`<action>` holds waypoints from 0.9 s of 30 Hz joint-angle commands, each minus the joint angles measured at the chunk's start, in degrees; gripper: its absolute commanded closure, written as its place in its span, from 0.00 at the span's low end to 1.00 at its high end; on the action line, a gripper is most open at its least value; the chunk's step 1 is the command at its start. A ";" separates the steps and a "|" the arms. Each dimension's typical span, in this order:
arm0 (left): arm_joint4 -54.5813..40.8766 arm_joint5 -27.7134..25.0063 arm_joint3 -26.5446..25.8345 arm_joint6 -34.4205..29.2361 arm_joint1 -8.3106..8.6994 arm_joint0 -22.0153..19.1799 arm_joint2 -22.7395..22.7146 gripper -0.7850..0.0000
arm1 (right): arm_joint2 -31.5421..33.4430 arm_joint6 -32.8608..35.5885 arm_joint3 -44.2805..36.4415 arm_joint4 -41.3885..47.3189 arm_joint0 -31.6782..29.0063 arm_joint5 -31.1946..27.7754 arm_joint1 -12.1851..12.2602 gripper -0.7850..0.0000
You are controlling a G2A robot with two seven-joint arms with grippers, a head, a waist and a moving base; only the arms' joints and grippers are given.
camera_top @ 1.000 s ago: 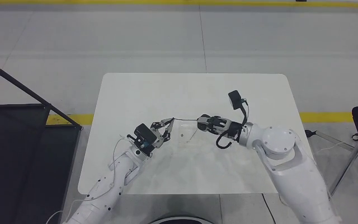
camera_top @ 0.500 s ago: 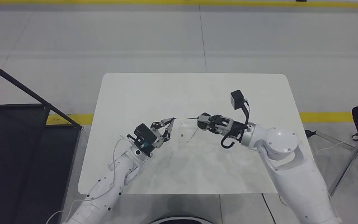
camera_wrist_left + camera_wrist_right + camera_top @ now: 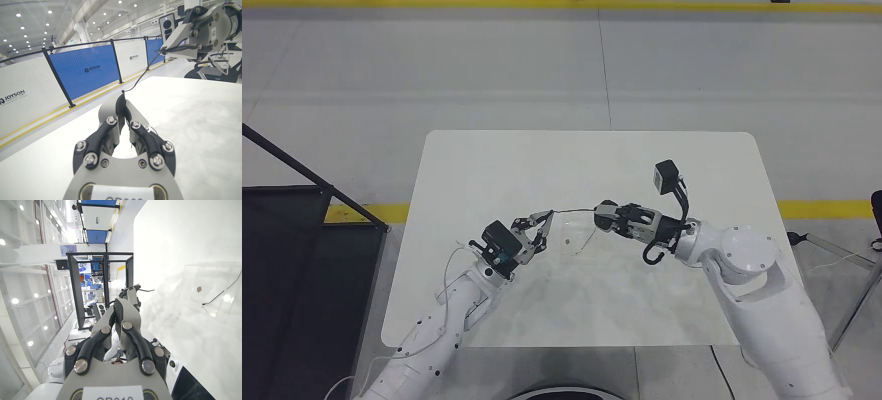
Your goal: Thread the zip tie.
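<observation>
Right now you have the thin black plastic zip tie (image 3: 572, 210) strung in the air above the white table (image 3: 692, 160). The left gripper (image 3: 122, 96) is clamped on one end and the right gripper (image 3: 600, 212) on the other. Beneath it sits a clear plastic tray (image 3: 189, 275), holding a black strip (image 3: 217, 296) and a small brown speck (image 3: 198, 289).

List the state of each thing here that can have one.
left gripper: shut on zip tie
right gripper: shut on zip tie
zip tie: held between both grippers, above the table
clear tray: flat on table, open
spare tie: lying loose in clear tray
</observation>
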 commanded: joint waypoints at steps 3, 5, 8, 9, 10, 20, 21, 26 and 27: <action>0.00 0.00 0.00 0.00 0.00 0.00 0.00 1.00 | 0.09 0.22 0.16 0.47 -0.02 -0.41 0.01 1.00; 0.00 0.00 0.00 0.00 0.00 0.00 0.00 1.00 | -0.05 0.54 0.23 0.45 0.03 -0.40 0.01 1.00; 0.00 0.00 0.00 0.00 0.00 0.00 0.00 1.00 | -0.58 0.63 0.37 -0.36 0.48 0.65 0.01 1.00; 0.00 0.00 0.00 0.00 0.00 0.00 0.00 1.00 | -0.79 0.64 0.47 -0.72 0.72 1.15 0.01 1.00; 0.00 0.00 0.00 0.00 0.00 0.00 0.00 1.00 | -1.01 0.66 0.54 -0.95 0.94 1.57 -0.01 1.00; 0.00 0.00 0.00 0.00 0.00 0.00 0.00 1.00 | -3.32 0.17 0.90 -4.27 2.95 5.45 -0.15 1.00; 0.00 0.00 0.00 0.00 0.00 0.00 0.00 1.00 | -3.39 0.10 0.85 -4.30 3.02 5.64 -0.16 1.00; 0.00 0.00 0.00 0.00 0.00 0.00 0.00 1.00 | -3.52 -0.59 0.59 -5.47 3.14 7.35 -0.09 1.00; 0.00 0.00 0.00 0.00 0.00 0.00 0.00 1.00 | -3.50 -0.89 0.55 -5.60 3.18 7.70 -0.09 1.00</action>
